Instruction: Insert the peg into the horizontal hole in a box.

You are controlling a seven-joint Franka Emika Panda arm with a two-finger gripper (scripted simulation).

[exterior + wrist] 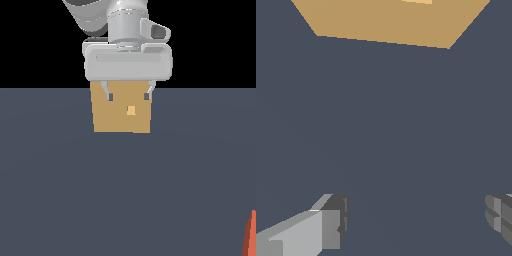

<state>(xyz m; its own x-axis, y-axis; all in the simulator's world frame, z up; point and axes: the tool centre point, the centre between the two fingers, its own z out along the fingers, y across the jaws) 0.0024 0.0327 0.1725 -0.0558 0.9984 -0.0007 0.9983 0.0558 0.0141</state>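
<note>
- A flat, plain slate-grey surface [125,190] is filling the lower two thirds of the exterior view, and above its far edge the background is showing as solid black.
- Nearest the camera, at the lower right corner of the exterior view, an orange-red sliver of the peg [250,236] is lying on the surface, and the frame edge is cutting most of it off.
- The visible part of the peg is running steeply up the frame and leaning slightly toward the exterior view's right at its top; its pale half is not showing, so I cannot tell which end is pointing where.
- The peg is sitting well apart from both the box and the gripper.
- Farther back, in the upper middle of the exterior view, the box [121,112] is standing upright on the surface with a flat tan face toward the camera.
- The hole [131,111] is showing as a small lighter square near the centre of that face.
- The gripper [128,96] is hanging in front of the box's upper part, with its fingers [109,93] spread wide and nothing between them.
- In the wrist view the fingertips [333,227] are sitting far apart over bare surface, with the box at the frame's upper edge.
</note>
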